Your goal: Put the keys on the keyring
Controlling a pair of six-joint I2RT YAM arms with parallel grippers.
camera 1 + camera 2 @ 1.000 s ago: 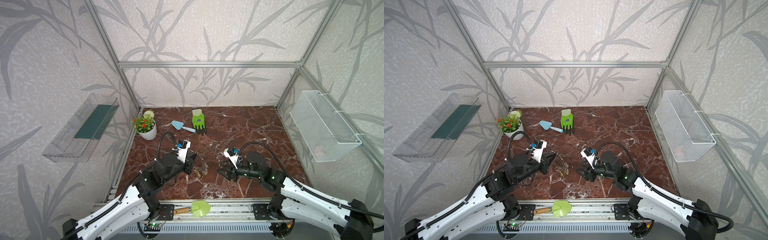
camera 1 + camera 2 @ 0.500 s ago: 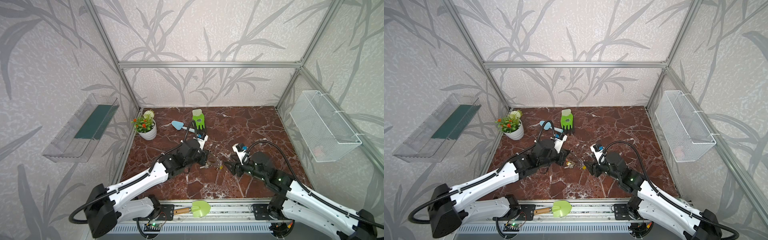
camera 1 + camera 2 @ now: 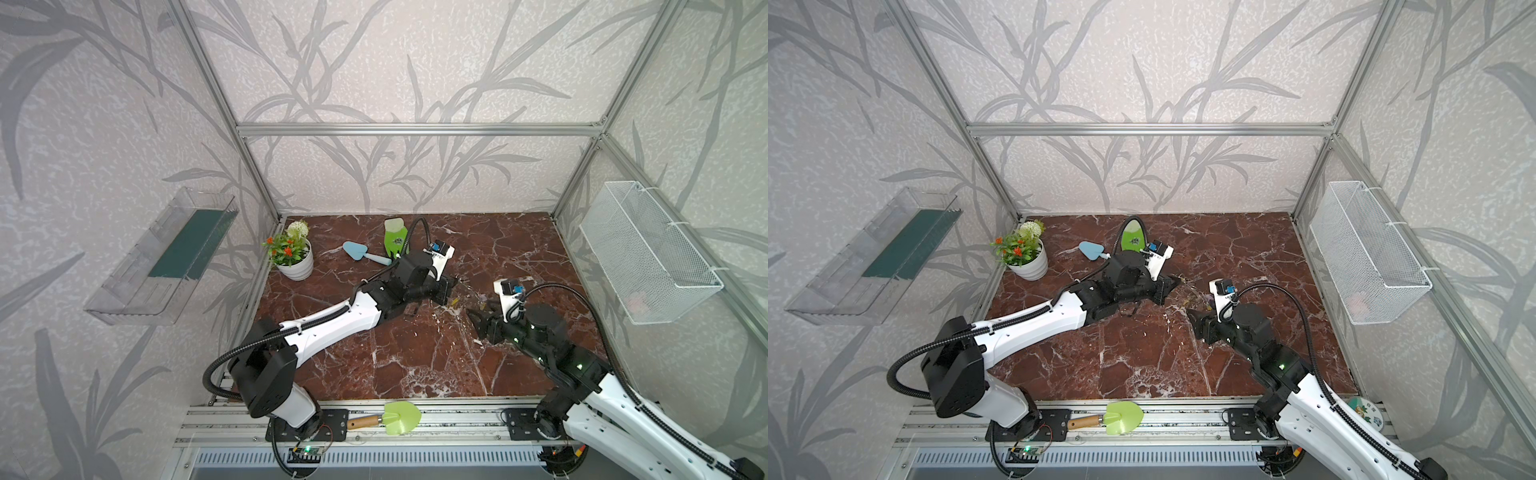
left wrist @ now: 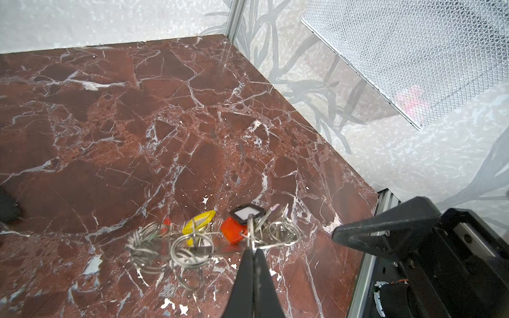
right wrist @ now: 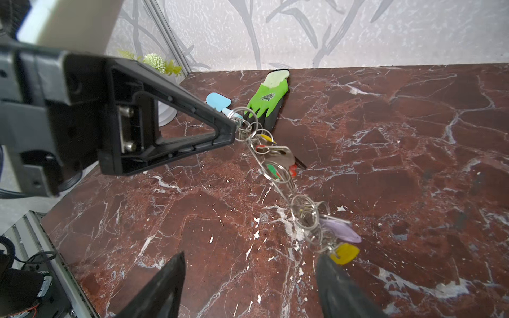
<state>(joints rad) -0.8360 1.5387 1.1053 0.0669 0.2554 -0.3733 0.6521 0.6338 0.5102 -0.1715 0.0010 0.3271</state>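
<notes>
The keyring [image 5: 280, 190] is a grey metal ring seen edge-on, its rim hung with small split rings. My left gripper [image 4: 254, 248] is shut on its rim and holds that end up off the marble, so the ring slants. The keys on it carry tags: yellow [image 4: 199, 220], red [image 4: 234, 232] and black with white [image 4: 246, 214]; a silver key [image 5: 279, 154] and a purple tag [image 5: 341, 230] also show. My right gripper [image 5: 250, 258] stands open just short of the ring's low end, one finger beside a yellow tag [image 5: 345, 253]. In both top views the left gripper [image 3: 451, 286] [image 3: 1173, 284] faces the right gripper [image 3: 477, 318] [image 3: 1196, 318].
A green glove [image 3: 395, 243] and a blue trowel [image 3: 357, 251] lie behind the left arm, with a white flower pot [image 3: 295, 266] at the back left. A green shovel [image 3: 397, 417] rests on the front rail. A wire basket [image 3: 644, 257] hangs on the right wall.
The left arm has stretched to the right and backwards, carrying the keyring. The right gripper has drawn back to the right, and its jaws have spread wider.
</notes>
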